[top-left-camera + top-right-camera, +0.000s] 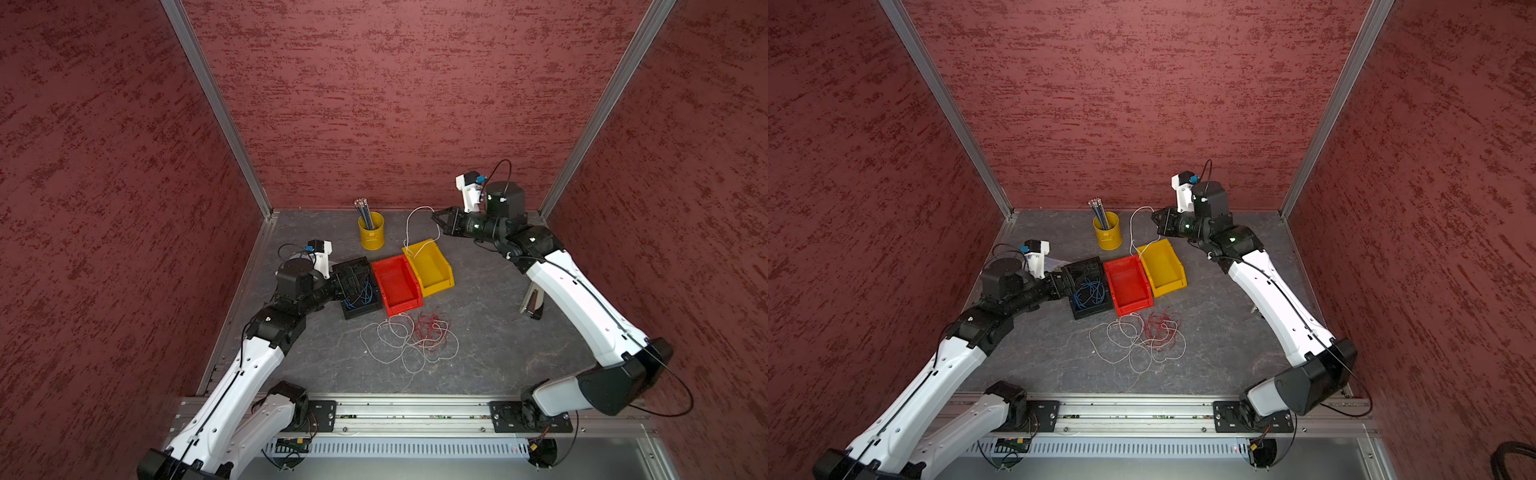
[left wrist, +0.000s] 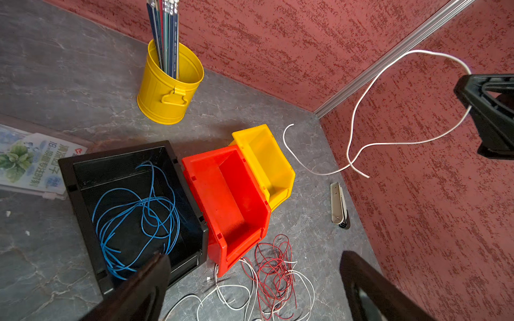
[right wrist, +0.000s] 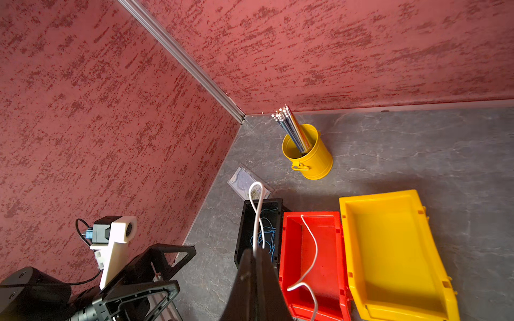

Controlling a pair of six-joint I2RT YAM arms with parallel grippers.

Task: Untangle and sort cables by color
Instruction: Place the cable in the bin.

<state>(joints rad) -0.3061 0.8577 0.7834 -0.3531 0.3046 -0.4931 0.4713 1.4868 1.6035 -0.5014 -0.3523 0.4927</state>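
White cable (image 1: 409, 227): pinched in the closed right gripper (image 1: 434, 217) and held raised near the bench's back edge. A loop arches upward and both loose ends hang by the back rim of the yellow bin (image 1: 432, 272). Whether an end touches that rim cannot be told.
Blue cables (image 2: 133, 211): coiled inside the black bin (image 2: 66, 172), under the left gripper (image 1: 353, 279), which is spread wide and empty.
Red bin (image 1: 397, 286): empty, set between the black and yellow bins.
Tangle (image 1: 415, 336): red and white cables knotted together on the bench (image 1: 498, 332), just in front of the red bin.
Step judged: delivery of the white cable to the red bin.
Done well: the grip should be carried over the bin's middle and lowered until the ends are pooled inside. It should be released only then, so that nothing is draped over the rim or into the yellow bin.
Risk: the springy wire may flick out when it is let go.
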